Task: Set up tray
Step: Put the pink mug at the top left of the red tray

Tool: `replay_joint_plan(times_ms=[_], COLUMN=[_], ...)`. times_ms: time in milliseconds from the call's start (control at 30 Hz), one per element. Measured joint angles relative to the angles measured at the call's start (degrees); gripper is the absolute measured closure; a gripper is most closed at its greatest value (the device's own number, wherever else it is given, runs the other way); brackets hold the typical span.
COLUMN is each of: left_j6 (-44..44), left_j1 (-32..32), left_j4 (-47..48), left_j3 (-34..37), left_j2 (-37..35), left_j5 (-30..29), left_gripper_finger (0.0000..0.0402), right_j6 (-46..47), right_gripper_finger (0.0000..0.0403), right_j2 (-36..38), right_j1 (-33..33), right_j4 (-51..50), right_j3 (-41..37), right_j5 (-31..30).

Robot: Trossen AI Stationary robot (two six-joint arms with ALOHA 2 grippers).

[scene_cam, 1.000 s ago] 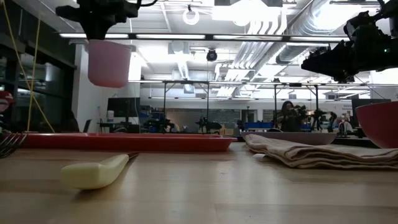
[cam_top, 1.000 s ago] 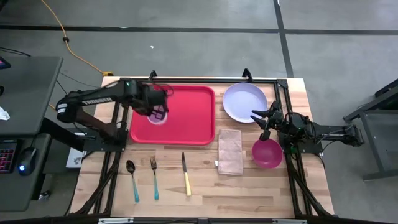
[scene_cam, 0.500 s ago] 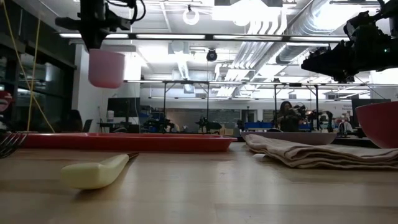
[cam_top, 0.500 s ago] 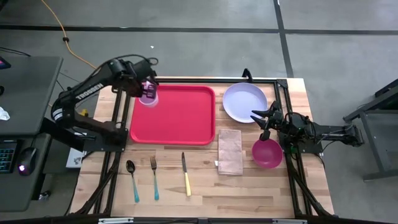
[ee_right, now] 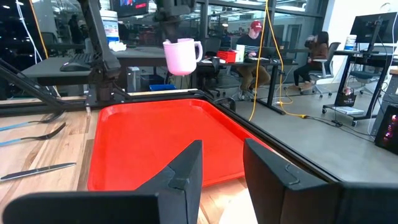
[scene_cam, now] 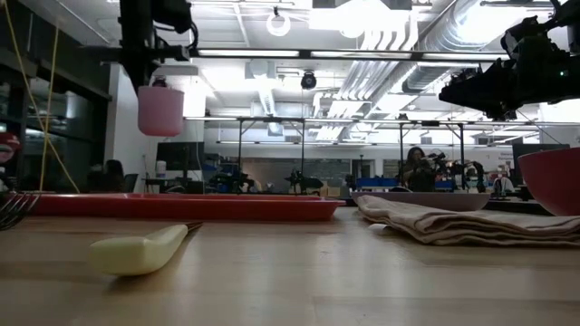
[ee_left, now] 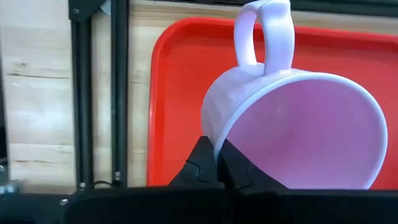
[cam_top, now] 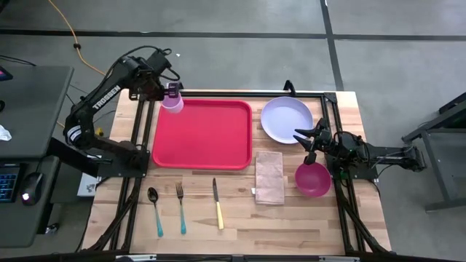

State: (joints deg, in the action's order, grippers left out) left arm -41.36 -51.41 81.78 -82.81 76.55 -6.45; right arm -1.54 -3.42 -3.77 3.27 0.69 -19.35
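Spoon (cam_top: 153,201), fork (cam_top: 180,201) and knife (cam_top: 217,205) along the lower edge, napkin (cam_top: 269,177) beside pink bowl (cam_top: 312,180), right gripper (cam_top: 303,138) spread over the plate (cam_top: 285,118), red tray (cam_top: 204,138) centre-left, left gripper (cam_top: 170,90) pinching a pink mug (cam_top: 172,103) above the tray's upper left corner.

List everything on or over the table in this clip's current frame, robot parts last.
tray: 1, red, table centre-left
mug: 1, pale pink, held in the air over the tray's far left corner
plate: 1, lavender, right of tray
bowl: 1, magenta, near right
napkin: 1, tan, beside bowl
spoon: 1, teal handle, near edge
fork: 1, teal handle
knife: 1, yellow handle
left gripper: shut on the mug
right gripper: open, by the plate's near edge
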Motion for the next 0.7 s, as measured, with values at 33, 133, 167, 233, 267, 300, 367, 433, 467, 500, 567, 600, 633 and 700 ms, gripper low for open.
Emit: replay_joint_plan(times_ms=[33, 133, 167, 233, 267, 300, 367, 433, 467, 500, 567, 600, 633, 700], left_j6=[0.0, 0.0, 0.0, 0.4, 0.7, 0.8, 1.2, 2.0, 2.1, 2.2, 3.3, 3.7, 3.8, 3.8], left_j1=[-0.7, -2.3, -2.6, -2.8, -2.8, -2.8, -3.0, -3.1, -3.2, -3.5, -4.3, -4.7, -5.1, -6.1], left_j4=[0.0, 0.1, 0.1, -0.5, -1.4, -2.3, -3.5, -4.6, -4.7, -4.4, -4.2, -5.0, -6.1, -7.9], left_j3=[0.0, 0.0, 0.0, 0.0, 0.0, 0.0, 0.0, 0.0, 0.0, 0.0, 0.2, 0.7, 1.5, 3.9], left_j2=[0.6, 2.7, 3.4, 5.1, 5.8, 6.4, 7.6, 9.0, 9.8, 10.4, 11.1, 11.3, 11.3, 11.3], left_j5=[0.5, 1.5, 1.7, 2.9, 3.5, 4.0, 4.4, 4.4, 4.4, 4.4, 4.3, 4.4, 4.6, 5.5], left_gripper_finger=[0.0389, 0.0389, 0.0389, 0.0389, 0.0389, 0.0389, 0.0389, 0.0389, 0.0389, 0.0389, 0.0389, 0.0389, 0.0389, 0.0389], right_j6=[0.0, 0.0, 0.0, 0.0, 0.0, 0.0, 0.0, 0.0, 0.0, 0.0, 0.0, 0.0, 0.0, 0.0], right_gripper_finger=[0.0309, 0.0308, 0.0309, 0.0308, 0.0308, 0.0308, 0.0308, 0.0308, 0.0308, 0.0309, 0.0308, 0.0308, 0.0308, 0.0308], right_j2=[0.0, 0.0, 0.0, 0.0, 0.0, 0.0, 0.0, 0.0, 0.0, 0.0, 0.0, 0.0, 0.0, 0.0], right_j1=[0.0, 0.0, 0.0, 0.0, 0.0, 0.0, 0.0, 0.0, 0.0, 0.0, 0.0, 0.0, 0.0, 0.0], right_j4=[0.0, 0.0, 0.0, 0.0, 0.0, 0.0, 0.0, 0.0, 0.0, 0.0, 0.0, 0.0, 0.0, 0.0], right_j3=[0.0, 0.0, 0.0, 0.0, 0.0, 0.0, 0.0, 0.0, 0.0, 0.0, 0.0, 0.0, 0.0, 0.0], right_j5=[0.0, 0.0, 0.0, 0.0, 0.0, 0.0, 0.0, 0.0, 0.0, 0.0, 0.0, 0.0, 0.0, 0.0])
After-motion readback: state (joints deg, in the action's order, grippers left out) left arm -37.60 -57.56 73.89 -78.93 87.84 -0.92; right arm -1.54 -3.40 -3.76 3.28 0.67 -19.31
